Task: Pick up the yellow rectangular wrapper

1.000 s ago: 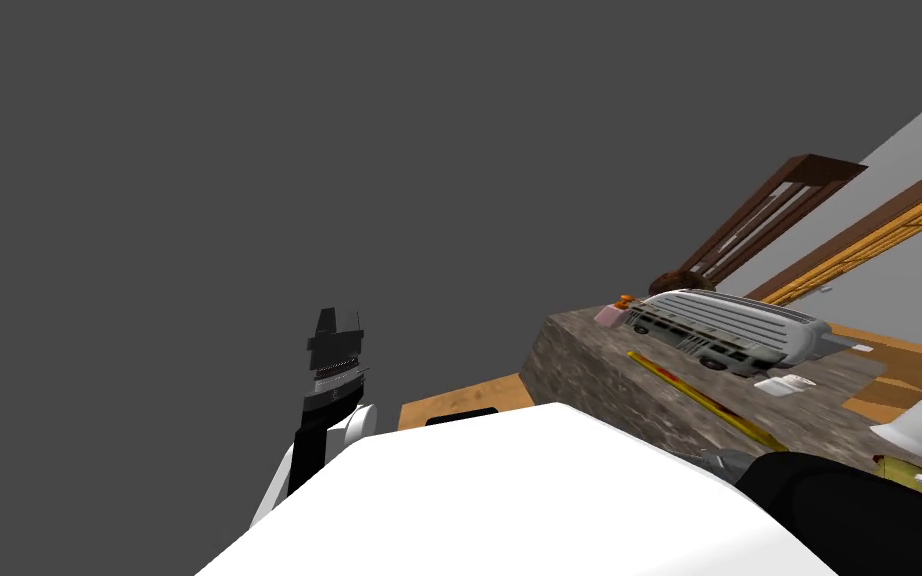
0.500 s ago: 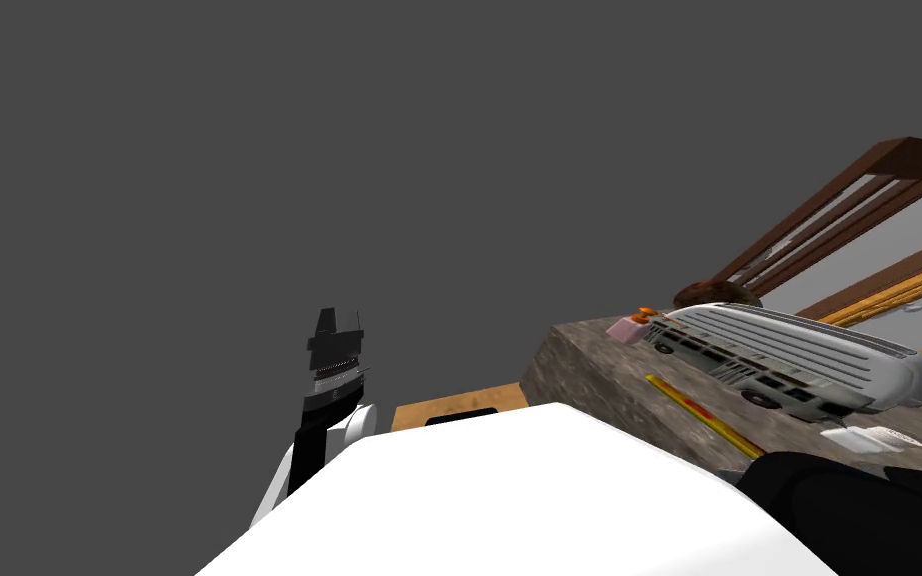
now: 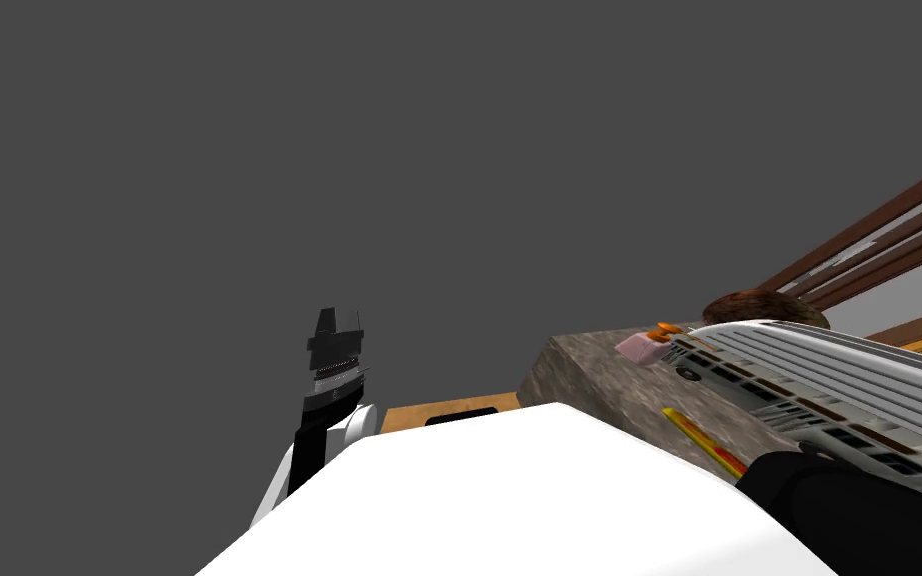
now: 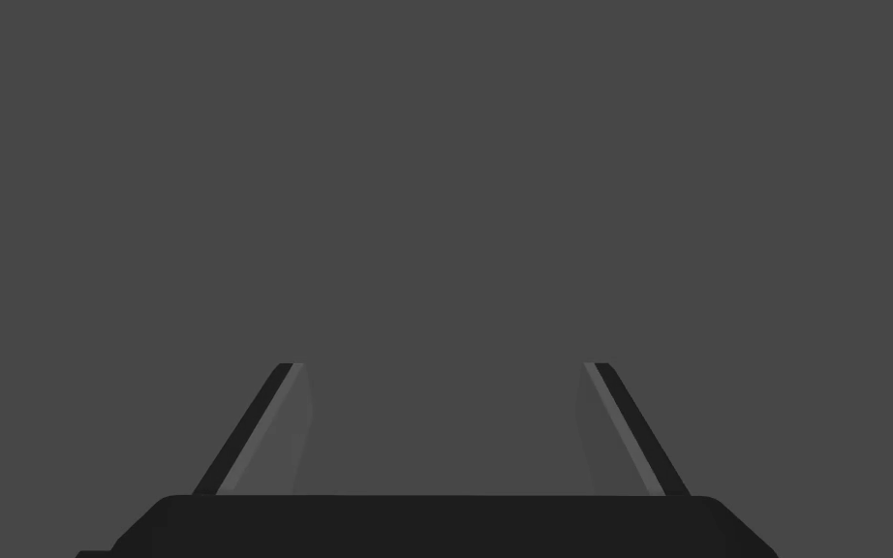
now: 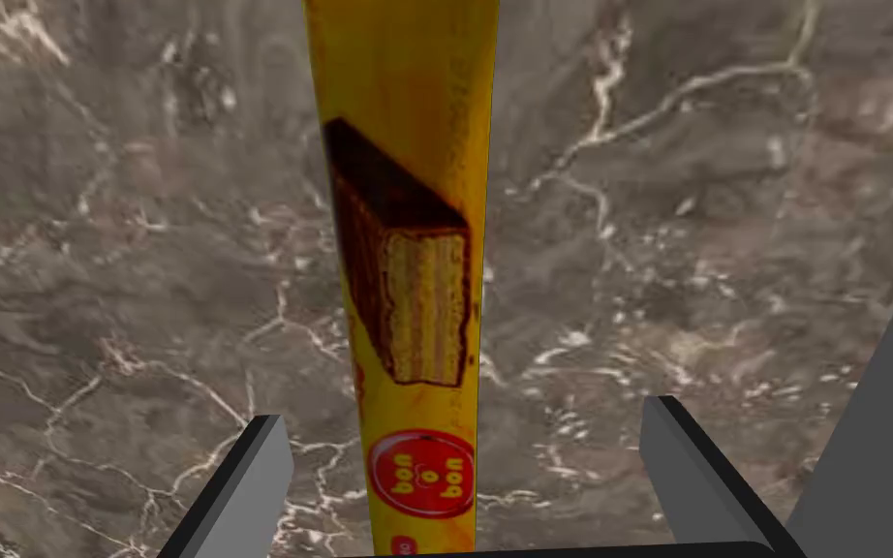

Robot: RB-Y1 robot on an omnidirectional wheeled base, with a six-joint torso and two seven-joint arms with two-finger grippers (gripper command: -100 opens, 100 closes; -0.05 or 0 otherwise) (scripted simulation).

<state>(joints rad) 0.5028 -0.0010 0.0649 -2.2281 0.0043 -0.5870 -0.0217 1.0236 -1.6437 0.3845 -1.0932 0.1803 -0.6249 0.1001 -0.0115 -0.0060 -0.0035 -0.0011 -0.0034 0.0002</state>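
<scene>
1. Right wrist view showed the yellow wrapper lying flat on the bench. It was long and narrow, printed with a chocolate wafer and a round red logo.
2. We judged it light, thin and glossy, so likely to slip or crumple. A hold across its narrow width, near the middle, looked best.
3. Our right gripper hung over it released, with one finger on each side of the wrapper and neither touching it.
4. We saw brown-grey marble with white veins on the bench top, hard and smooth.
5. Head view placed the wrapper between the bench's edge on our side and a grey model bus with a ribbed roof. A small pink block sat by the far edge.
6. Our left gripper, well apart from the bench, was spread and empty.
</scene>
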